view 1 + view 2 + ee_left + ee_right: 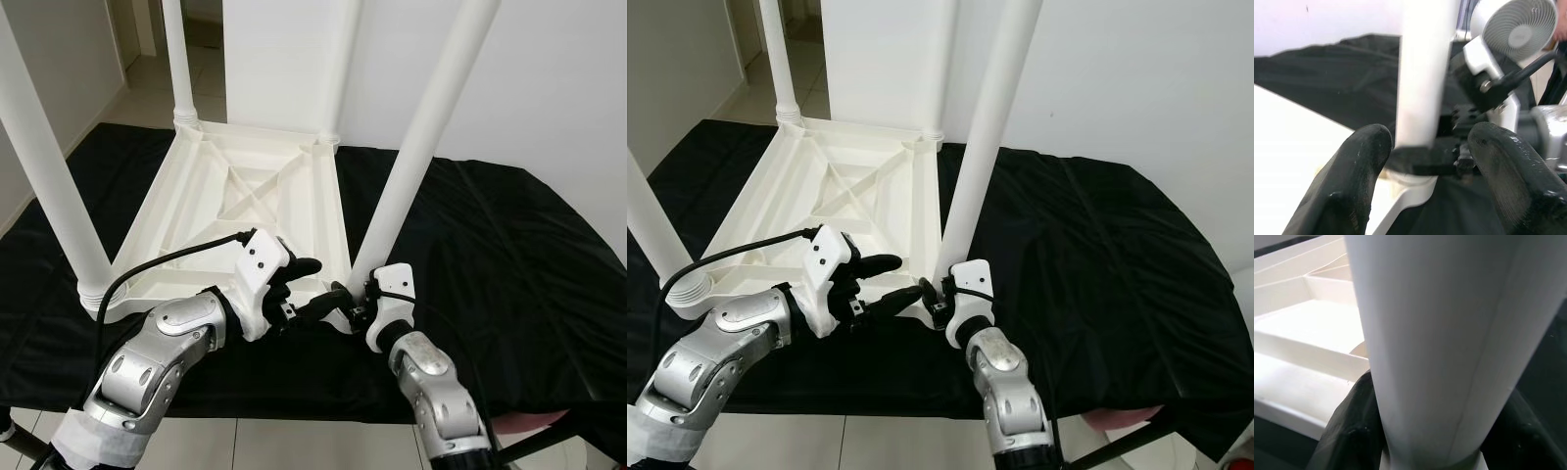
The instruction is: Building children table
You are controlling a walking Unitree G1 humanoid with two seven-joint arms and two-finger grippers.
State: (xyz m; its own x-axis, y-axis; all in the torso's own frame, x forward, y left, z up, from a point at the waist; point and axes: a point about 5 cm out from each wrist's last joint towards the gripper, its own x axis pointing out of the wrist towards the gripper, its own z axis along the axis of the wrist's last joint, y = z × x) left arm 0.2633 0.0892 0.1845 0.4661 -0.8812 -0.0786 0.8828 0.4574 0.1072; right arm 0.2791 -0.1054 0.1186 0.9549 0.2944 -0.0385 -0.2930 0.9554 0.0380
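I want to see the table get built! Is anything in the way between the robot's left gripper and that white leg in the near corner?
Yes, a finger of the right gripper. The left gripper has open jaws, pointing at the base of the white leg, which the right gripper already holds.

A rumpled black cloth (509, 245) covers the counter. White walls (549, 69) stand behind it, a tiled floor (147, 88) beyond. A white fan (1518, 29) stands nearby.

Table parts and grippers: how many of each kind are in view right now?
White table legs: 4
White tabletop, upside down: 1
Black cloth: 1
Grippers, left and right: 2
Total: 8
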